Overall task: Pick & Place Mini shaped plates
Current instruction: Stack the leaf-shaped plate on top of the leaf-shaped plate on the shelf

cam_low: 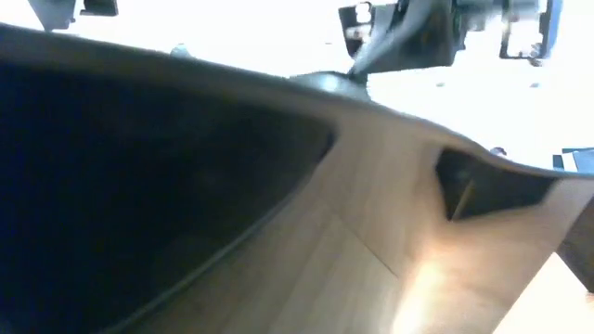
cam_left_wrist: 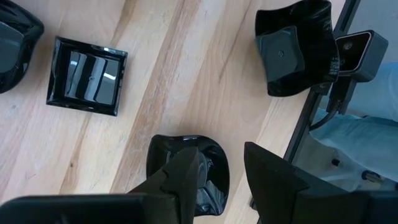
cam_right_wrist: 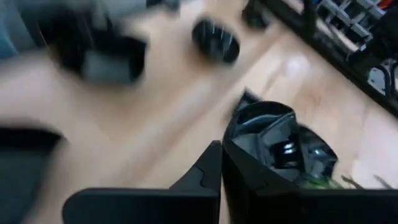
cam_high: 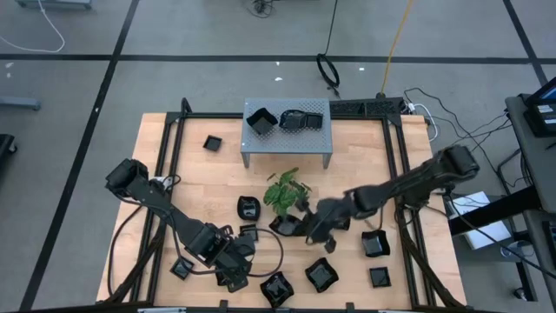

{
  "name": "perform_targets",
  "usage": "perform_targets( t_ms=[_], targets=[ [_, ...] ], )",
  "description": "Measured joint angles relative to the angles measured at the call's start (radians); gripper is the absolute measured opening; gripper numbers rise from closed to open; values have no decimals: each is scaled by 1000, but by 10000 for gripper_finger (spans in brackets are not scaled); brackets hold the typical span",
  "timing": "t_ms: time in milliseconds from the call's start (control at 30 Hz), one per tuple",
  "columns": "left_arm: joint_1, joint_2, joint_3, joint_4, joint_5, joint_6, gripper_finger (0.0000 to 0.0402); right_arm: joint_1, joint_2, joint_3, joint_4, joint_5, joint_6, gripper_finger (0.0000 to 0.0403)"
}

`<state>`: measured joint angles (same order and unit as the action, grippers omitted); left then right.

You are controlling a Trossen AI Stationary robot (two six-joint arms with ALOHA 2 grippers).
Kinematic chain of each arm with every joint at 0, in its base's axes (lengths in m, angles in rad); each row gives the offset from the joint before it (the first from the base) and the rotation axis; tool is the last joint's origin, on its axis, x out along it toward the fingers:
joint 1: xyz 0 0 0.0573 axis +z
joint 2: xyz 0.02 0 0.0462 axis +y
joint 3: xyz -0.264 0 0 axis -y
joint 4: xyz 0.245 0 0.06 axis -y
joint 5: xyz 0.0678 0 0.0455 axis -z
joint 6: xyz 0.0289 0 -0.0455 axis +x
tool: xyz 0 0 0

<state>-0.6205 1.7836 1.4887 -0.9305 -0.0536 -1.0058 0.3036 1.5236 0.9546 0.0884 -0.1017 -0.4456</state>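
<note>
The wooden surface (cam_high: 217, 178) is the biggest thing here, and my two dark arms reach over it. At the far side stands a grey metal stand (cam_high: 287, 132) with holes in its top. Two black plates lie on it, one (cam_high: 261, 121) on the left and a wavy one (cam_high: 301, 119) beside it. In the middle, just near of the stand, sits a green plant (cam_high: 285, 191).

The other mini shaped plates are spread over the near half of the surface. One small square plate (cam_high: 211, 143) lies alone to the left of the stand. A rounded plate (cam_high: 248, 208) is just left of the plant. More lie along the near edge, like one (cam_high: 321, 275) and one (cam_high: 375, 244) on the right.

My right jaws (cam_right_wrist: 219, 163) are raised, just near of the plant, and they are closed. A shiny black plate (cam_right_wrist: 280, 144) is right up against them. I cannot tell if I am holding it.

My left jaws (cam_left_wrist: 219, 177) are at the near left. They stand open, with a gap between the fingers. A rounded black plate (cam_left_wrist: 211, 163) lies just under them. A flat square plate (cam_left_wrist: 87, 76) lies close by, and another plate (cam_left_wrist: 292, 50) lies near the edge of the surface.
</note>
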Motion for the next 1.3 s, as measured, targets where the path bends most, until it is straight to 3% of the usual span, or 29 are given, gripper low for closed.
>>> perform_targets(
  t_ms=[100, 300, 500, 667, 967, 1200, 1300],
  targets=[
    [3, 0, 0, 0, 0, 0, 131, -23, -95, 0, 0, -56, 81, 0],
    [23, 0, 0, 0, 0, 15, 131, -46, -245, 1, -51, 132, 20, 0],
    [57, 0, 0, 0, 0, 39, 131, -136, -335, 1, -72, 159, 31, 0],
    [91, 0, 0, 0, 0, 28, 131, -233, -378, 1, -73, 209, -20, 0],
    [169, 0, 0, 0, -3, -14, 131, -420, -406, 1, -82, 203, -161, 0],
    [283, 0, 0, -4, -53, -52, 131, -567, -391, 0, -76, 124, -84, 0],
    [344, 0, 0, -9, -53, -48, 131, -608, -383, 1, -76, 124, -128, 0]
  ],
)
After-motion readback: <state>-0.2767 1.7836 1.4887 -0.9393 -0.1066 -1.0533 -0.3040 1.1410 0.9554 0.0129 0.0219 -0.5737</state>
